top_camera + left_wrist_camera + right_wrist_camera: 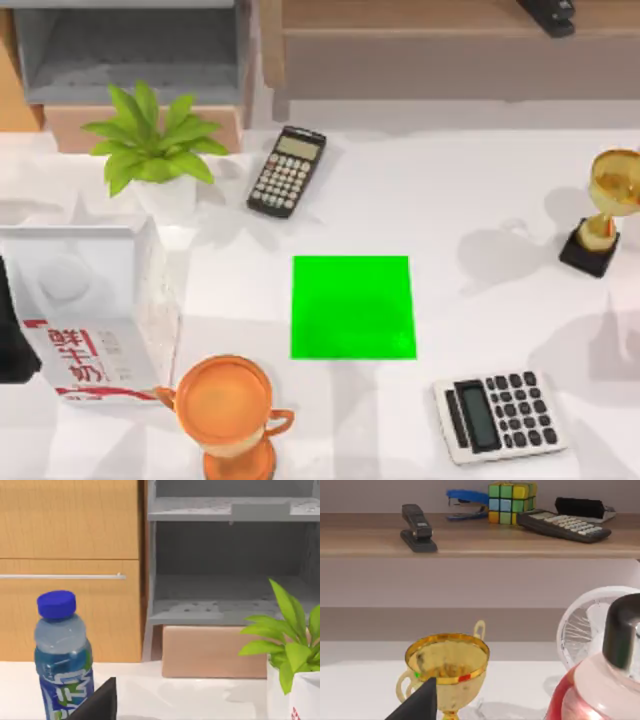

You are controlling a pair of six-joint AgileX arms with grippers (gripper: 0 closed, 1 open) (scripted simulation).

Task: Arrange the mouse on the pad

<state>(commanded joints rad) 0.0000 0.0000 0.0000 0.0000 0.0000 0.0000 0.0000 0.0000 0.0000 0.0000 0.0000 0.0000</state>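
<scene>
Although the task calls for a mouse, none can be made out among the things on the white surface. Pad lies flat near the middle, bare, between a dark calculator behind it and a grey calculator toward the right front. Judgement: a mouse would be light, rigid, smooth-shelled, best pinched across its narrow flanks. Pad looks thin and limp, likely to slide if nudged. Whether either claw is apart or together, I cannot tell.
</scene>
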